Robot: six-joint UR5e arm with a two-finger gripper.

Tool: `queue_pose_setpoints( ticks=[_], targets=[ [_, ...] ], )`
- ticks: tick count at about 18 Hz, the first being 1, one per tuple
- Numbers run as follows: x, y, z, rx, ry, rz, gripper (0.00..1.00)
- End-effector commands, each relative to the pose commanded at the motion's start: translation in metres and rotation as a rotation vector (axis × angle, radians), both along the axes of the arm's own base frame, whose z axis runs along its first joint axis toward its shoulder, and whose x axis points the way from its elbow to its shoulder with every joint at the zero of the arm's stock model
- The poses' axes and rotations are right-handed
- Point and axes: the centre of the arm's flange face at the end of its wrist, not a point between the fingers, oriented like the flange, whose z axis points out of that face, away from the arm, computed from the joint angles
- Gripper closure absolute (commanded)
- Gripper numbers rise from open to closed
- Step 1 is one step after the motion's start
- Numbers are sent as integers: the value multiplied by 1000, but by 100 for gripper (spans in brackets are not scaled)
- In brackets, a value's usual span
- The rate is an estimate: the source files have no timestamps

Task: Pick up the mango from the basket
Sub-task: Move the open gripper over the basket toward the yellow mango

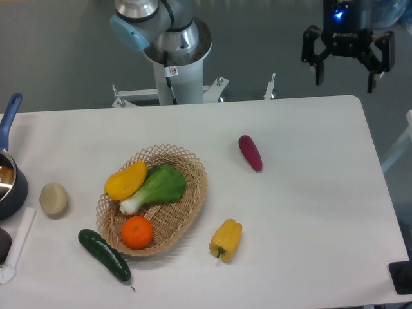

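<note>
the gripper hangs with its fingers spread apart and empty above the far right edge of the white surface, well apart from the basket. the mango lies at the basket's left rim, touching a leafy green vegetable, with an orange below. a yellow pepper sits just beside the basket.

basket: we see tan woven wicker, rough
mango: we see smooth, slightly glossy skin
table: we see matt white
</note>
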Motion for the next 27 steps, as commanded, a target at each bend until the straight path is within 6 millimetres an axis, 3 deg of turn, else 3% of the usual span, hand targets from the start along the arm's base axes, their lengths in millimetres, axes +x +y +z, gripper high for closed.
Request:
queue_pose_setpoints(
  ticks=[6, 8, 14, 18, 22, 27],
  targets=[
    [4, 1, -2, -9, -2, -2, 0],
    [12, 4, -13, -7, -23, -14, 0],
    [60, 3, -37, 82, -100, 38, 0],
    [92, 34, -50, 127, -177, 49, 0],
    [145, 78, -91, 103, -289, 29, 0],
    [188, 123, -114, 105, -394, 65, 0]
  ],
)
